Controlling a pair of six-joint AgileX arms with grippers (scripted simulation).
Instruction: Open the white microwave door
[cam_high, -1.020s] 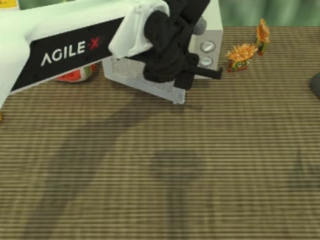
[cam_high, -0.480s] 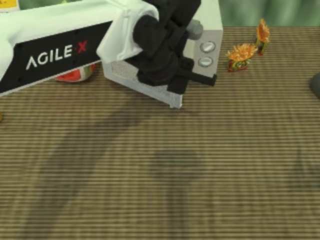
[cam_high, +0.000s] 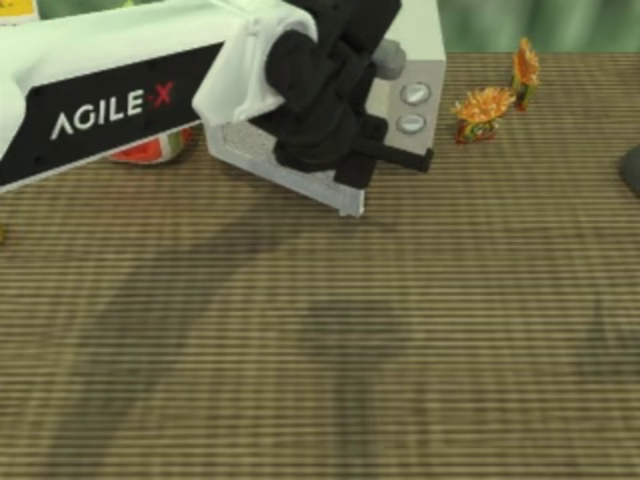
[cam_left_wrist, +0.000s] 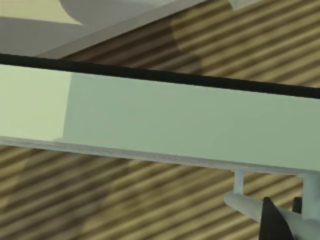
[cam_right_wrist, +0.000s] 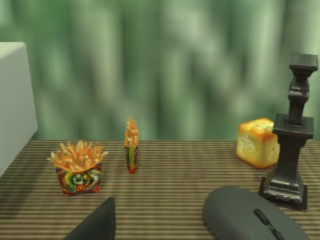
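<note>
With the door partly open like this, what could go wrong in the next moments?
1. The left gripper works at the handle on the free edge of the door, which stands only partly swung out from the white microwave. A hold so near the edge may slip off.
2. Pulling sideways may drag the microwave itself across the table.
3. The fries box stands close to the knob panel; a wide swing of the arm might knock it.

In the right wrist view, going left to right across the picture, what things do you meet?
White microwave → wide carton of fries → narrow carton of fries → dark computer mouse → toast block → dark stand.
</note>
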